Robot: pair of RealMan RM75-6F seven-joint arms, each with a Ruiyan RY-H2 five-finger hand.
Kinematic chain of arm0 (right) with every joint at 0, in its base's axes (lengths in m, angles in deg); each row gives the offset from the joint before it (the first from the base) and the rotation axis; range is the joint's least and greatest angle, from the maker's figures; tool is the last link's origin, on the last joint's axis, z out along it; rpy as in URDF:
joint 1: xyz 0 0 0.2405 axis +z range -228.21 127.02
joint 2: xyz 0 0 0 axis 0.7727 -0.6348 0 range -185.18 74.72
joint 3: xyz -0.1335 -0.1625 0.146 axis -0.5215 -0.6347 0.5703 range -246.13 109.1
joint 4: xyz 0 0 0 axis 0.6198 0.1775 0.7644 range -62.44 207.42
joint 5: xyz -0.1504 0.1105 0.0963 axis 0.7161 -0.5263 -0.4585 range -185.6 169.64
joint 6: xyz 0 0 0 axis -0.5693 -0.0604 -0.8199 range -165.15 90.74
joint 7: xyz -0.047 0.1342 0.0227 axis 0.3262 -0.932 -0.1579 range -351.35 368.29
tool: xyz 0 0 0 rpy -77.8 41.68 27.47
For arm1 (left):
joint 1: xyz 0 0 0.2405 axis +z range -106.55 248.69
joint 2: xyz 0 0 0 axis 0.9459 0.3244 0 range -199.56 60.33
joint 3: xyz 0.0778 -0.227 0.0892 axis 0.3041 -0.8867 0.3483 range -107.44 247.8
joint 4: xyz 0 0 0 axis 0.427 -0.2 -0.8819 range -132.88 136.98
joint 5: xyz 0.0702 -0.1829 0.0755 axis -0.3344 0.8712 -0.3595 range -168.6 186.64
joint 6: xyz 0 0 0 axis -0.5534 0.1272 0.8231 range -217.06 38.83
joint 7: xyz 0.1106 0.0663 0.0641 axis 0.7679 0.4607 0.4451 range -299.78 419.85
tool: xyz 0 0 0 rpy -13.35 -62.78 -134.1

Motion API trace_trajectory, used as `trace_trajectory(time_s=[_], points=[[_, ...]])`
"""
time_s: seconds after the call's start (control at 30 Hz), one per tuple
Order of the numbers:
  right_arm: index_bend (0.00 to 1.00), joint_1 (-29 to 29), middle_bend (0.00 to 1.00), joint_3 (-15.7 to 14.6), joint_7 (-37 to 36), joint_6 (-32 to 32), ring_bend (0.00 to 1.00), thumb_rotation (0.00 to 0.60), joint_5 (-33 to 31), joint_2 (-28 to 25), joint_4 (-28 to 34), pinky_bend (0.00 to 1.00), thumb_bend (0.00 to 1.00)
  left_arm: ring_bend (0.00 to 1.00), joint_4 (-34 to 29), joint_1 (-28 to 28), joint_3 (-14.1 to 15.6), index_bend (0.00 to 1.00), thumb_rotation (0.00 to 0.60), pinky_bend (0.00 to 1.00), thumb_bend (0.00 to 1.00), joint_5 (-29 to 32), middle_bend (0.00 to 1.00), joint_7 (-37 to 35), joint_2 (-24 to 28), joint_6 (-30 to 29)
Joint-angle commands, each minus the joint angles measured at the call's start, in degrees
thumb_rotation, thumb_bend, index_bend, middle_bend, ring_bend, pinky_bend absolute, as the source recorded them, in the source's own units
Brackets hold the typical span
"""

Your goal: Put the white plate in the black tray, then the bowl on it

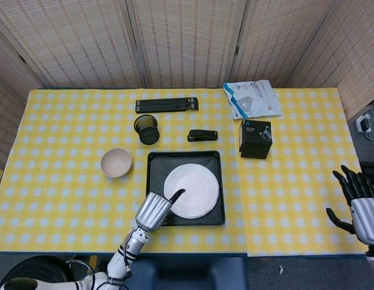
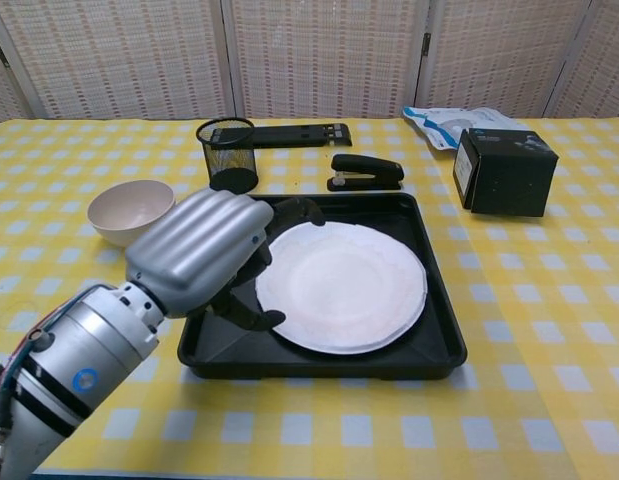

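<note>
We see the bowl [image 2: 131,210] on the table, left of the tray [image 2: 444,345]. Our left hand [image 2: 204,258] is letting go of the plate [image 2: 347,286] lying inside; pulling away carelessly may drag it. Our right hand [image 1: 356,202] is spread, empty.

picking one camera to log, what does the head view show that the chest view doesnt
Only the head view shows the right hand, open and off the table's right edge, and the whole yellow checked tablecloth. Only the chest view shows the left hand's fingers resting at the white plate's near-left rim. Both show the plate in the black tray, the bowl, mesh pen cup, stapler, black box and mask packet.
</note>
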Motion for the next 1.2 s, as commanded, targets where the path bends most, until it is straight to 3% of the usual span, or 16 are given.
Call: trace_trajectory(time_s=[0.03, 0.2, 0.3, 0.4, 0.5, 0.73, 0.97, 1.2], points=[[0.0, -0.02, 0.0, -0.14, -0.06, 0.08, 0.0, 0.6, 0.34, 0.03, 0.04, 0.0, 0.34, 1.0, -6.4, 1.04, 0.85, 0.26, 0.6, 1.0, 0.18, 2.82, 1.0, 1.25, 4.26, 2.54], [0.0, 0.01, 0.0, -0.66, -0.04, 0.11, 0.0, 0.6, 1.47, -0.1, 0.03, 0.0, 0.34, 1.0, -8.79, 1.95, 0.08, 0.29, 0.6, 1.0, 0.18, 1.72, 1.0, 3.46, 7.25, -0.47], [0.0, -0.1, 0.0, -0.76, -0.08, 0.41, 0.0, 0.6, 1.79, -0.09, -0.06, 0.0, 0.34, 1.0, -9.4, 3.03, -1.24, 0.37, 0.6, 1.0, 0.23, 2.5, 1.0, 2.64, 10.01, -2.41], [0.0, -0.06, 0.0, -0.87, 0.04, 0.43, 0.0, 0.6, 2.13, 0.06, 0.01, 0.0, 0.34, 1.0, -12.53, 3.64, -3.92, 0.42, 0.6, 1.0, 0.33, 9.2, 1.0, -1.06, 14.69, 0.88], [0.0, 0.26, 0.0, -0.93, 0.26, -0.06, 0.0, 0.6, 2.32, 0.23, 0.26, 0.0, 0.34, 1.0, -13.63, 3.18, -6.98, 0.42, 0.6, 1.0, 0.34, 15.97, 1.0, -1.41, 17.24, 4.32], [0.0, 1.92, 0.0, -1.28, 2.71, -3.39, 0.0, 0.6, 2.34, 0.78, 1.25, 0.0, 0.34, 1.0, -9.2, 0.99, -11.33, 0.46, 0.6, 1.0, 0.38, 25.13, 1.0, -0.48, 18.64, 7.95], [0.0, 2.57, 0.0, -0.84, 3.23, -4.61, 0.0, 0.6, 1.0, 1.05, 1.42, 0.0, 0.34, 1.0, -2.63, -1.13, -12.36, 0.46, 0.6, 1.0, 0.42, 29.24, 1.0, -1.3, 17.36, 10.43], [0.0, 2.45, 0.0, -0.78, 3.01, -4.32, 0.0, 0.6, 0.68, 0.95, 1.4, 0.0, 0.34, 1.0, -0.42, -2.05, -10.85, 0.47, 0.6, 1.0, 0.42, 28.89, 1.0, -1.86, 15.9, 10.31]])
